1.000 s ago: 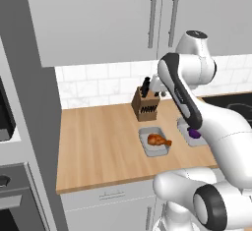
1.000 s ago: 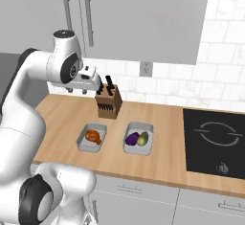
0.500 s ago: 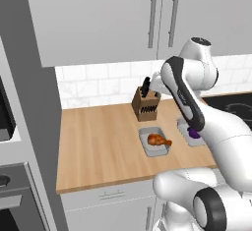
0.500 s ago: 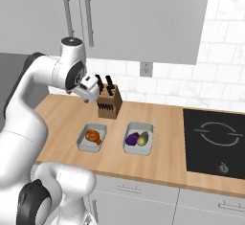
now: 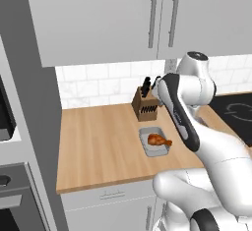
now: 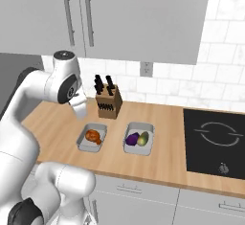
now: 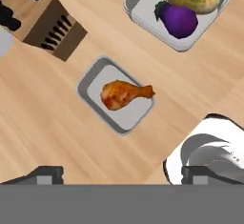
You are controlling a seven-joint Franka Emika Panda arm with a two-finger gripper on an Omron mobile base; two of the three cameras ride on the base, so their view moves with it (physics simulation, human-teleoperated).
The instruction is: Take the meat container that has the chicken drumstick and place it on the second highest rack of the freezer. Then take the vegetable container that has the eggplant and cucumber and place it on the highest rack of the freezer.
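Since a second ago the arm has swung its hand from above the knife block forward and down toward the trays, and the jaws have gone from half apart to fully spread; the trays, block and counter have not shifted.

Left base view: the meat tray (image 5: 155, 141) sits on the wooden counter (image 5: 98, 141) just in front of the knife block (image 5: 145, 102), with the drumstick (image 5: 158, 139) lying inside it. The arm's elbow and forearm cross the right half of the picture, hiding the second tray.

Right base view: the gripper (image 6: 79, 108) hangs above the counter, left of the block and just behind the meat tray, not touching it. The veg tray (image 6: 139, 139) lies beside the meat tray to the right, holding the eggplant (image 6: 133, 138) and the cucumber (image 6: 143, 138) side by side. The cooktop (image 6: 215, 142) is further right.

Hand view: the camera looks down on the drumstick, which rests near the middle of its tray; the two finger tips rise far apart at the bottom edge, nothing between them. The veg tray is at the top right, the block at the top left.

This looks like the approach to the first pick. Next, I judge, the hand must drop and line the released jaws over one rim of the meat tray before closing. The freezer run is not yet begun.
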